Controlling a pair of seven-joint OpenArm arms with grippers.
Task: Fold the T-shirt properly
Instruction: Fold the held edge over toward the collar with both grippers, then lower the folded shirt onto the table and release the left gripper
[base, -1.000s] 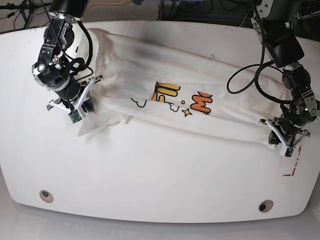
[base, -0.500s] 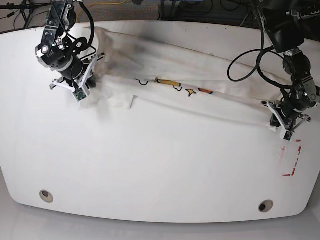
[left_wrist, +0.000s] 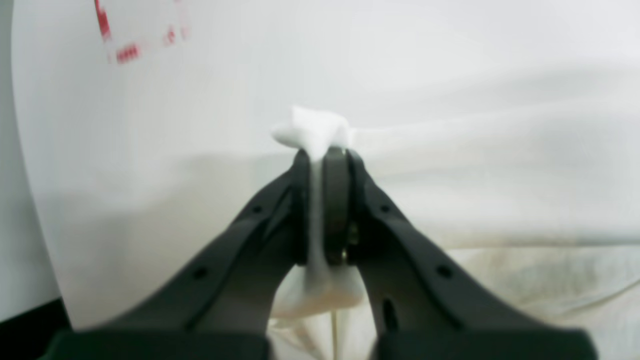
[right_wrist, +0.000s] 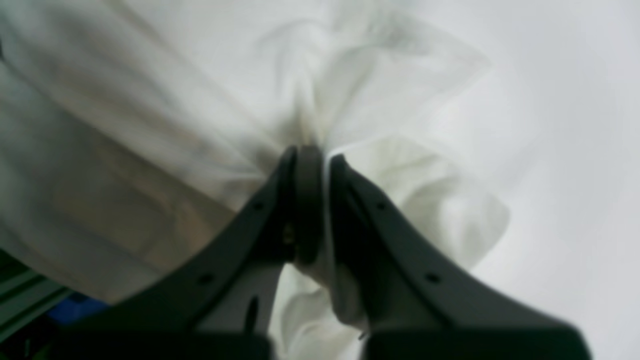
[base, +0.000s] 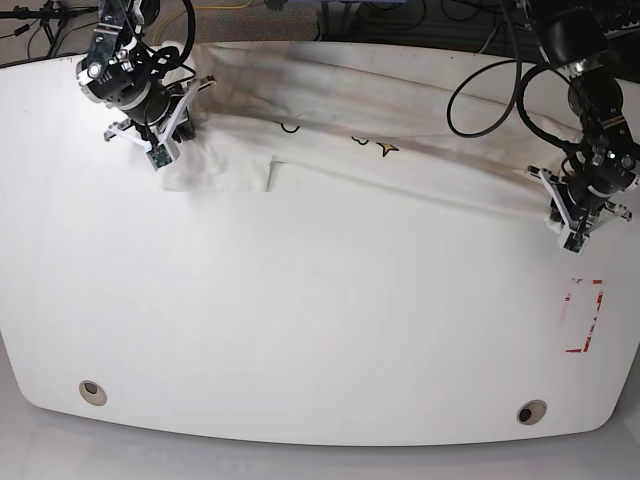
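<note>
The white T-shirt (base: 420, 120) is stretched in a long band across the far part of the table, with only a star and bits of its print showing. My left gripper (base: 572, 228), at the base view's right, is shut on a corner of the cloth (left_wrist: 315, 132). The right gripper (base: 163, 152), at the base view's left, is shut on bunched fabric (right_wrist: 320, 125) at the other end. A loose flap (base: 220, 175) lies on the table beside it. Both wrist views show cloth pinched between closed jaws.
The white table (base: 300, 330) spreads toward the near edge, with two round holes (base: 92, 392) near its front corners. A red dashed rectangle (base: 583, 315) is marked at the right. Black cables (base: 490, 90) hang by the left arm.
Both grippers have carried the T-shirt toward the far edge of the table. The print has folded mostly out of sight and the cloth is now a narrower band.
</note>
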